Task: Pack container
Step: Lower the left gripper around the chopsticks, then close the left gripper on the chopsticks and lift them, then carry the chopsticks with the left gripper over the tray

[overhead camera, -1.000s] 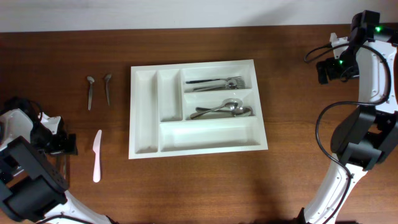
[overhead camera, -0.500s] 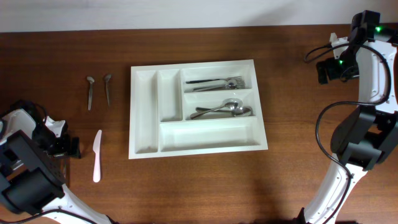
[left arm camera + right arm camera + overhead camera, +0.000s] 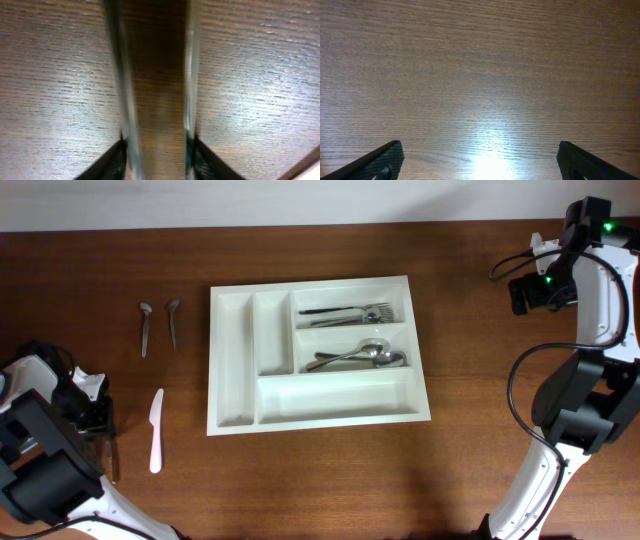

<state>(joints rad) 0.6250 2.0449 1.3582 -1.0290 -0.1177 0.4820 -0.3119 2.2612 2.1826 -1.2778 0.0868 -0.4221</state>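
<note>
The white container (image 3: pixel 214 360) lies at mid table, with forks (image 3: pixel 350 312) in its top long compartment and spoons (image 3: pixel 362 356) in the one below. My left gripper (image 3: pixel 95 415) is low over the wood at the far left. In the left wrist view its fingers (image 3: pixel 112 162) lie either side of a blurred clear utensil, and wood shows through it. My left gripper (image 3: pixel 157 150) has its jaws partly closed. A thin clear utensil (image 3: pixel 112 460) pokes out just below it. My right gripper (image 3: pixel 528 292) (image 3: pixel 477 152) is open over bare wood at the far right.
Two small metal spoons (image 3: pixel 146 328) (image 3: pixel 173 322) lie left of the container. A white plastic knife (image 3: pixel 155 430) lies next to the left gripper. The left arm's base (image 3: pixel 45 480) fills the near left corner, and the right arm (image 3: pixel 575 400) runs along the right edge.
The left gripper has shifted slightly toward the near edge and its jaws have narrowed. The right arm, the container and the loose cutlery have not moved.
</note>
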